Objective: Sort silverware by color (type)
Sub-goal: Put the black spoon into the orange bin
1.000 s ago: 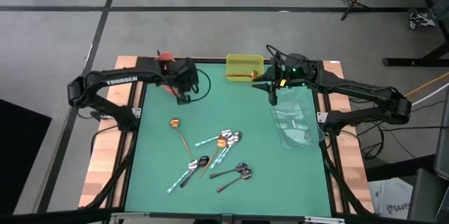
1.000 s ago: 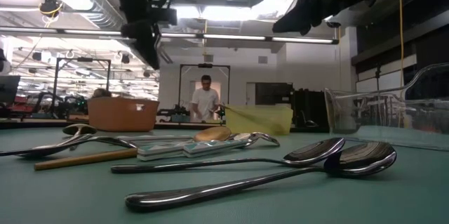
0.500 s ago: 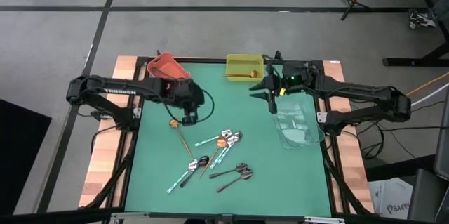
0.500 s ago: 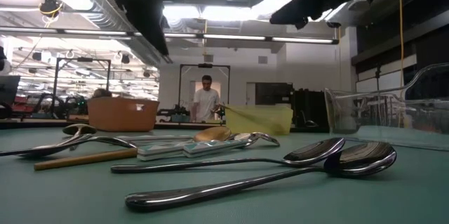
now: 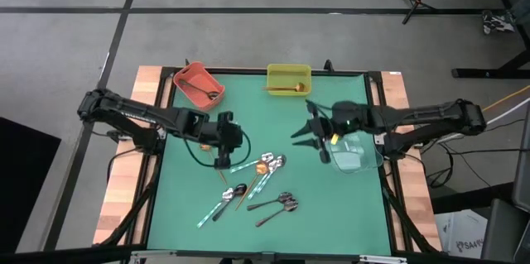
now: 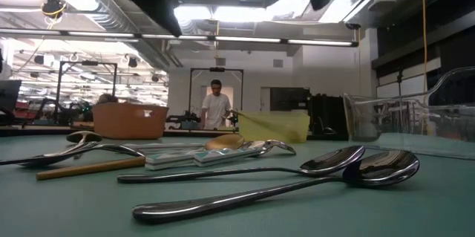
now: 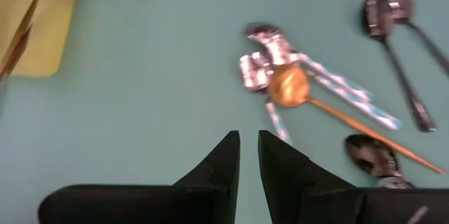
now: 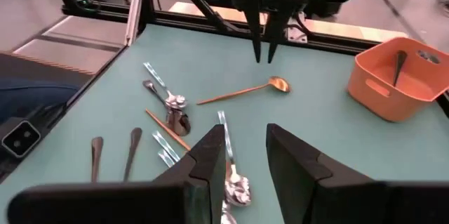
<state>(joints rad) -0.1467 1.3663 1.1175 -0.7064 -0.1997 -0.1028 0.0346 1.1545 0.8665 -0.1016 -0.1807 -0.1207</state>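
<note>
The silverware lies loose in the middle of the green table. Silver spoons (image 5: pixel 267 165) and a gold spoon (image 7: pixel 289 87) overlap, and black spoons (image 5: pixel 280 204) lie nearer the front. Another gold spoon (image 8: pixel 242 92) lies by itself. My left gripper (image 5: pixel 222 161) hangs above that gold spoon and left of the pile. Its fingers (image 7: pixel 249 147) stand a narrow gap apart with nothing between them. My right gripper (image 5: pixel 298 136) hovers right of the pile, open (image 8: pixel 245 147) and holding nothing.
An orange bin (image 5: pixel 199 84) at the far left holds a dark spoon. A yellow bin (image 5: pixel 288 79) at the far middle holds a gold spoon. A clear bin (image 5: pixel 354 153) stands at the right edge under my right arm. A person stands in the room beyond the table (image 6: pixel 216 107).
My left gripper has swung from over the orange bin toward the table's middle and near edge, ending beside the spoons. My right gripper has swung from beside the yellow bin toward the near edge, to beside the clear bin. No spoon has moved.
</note>
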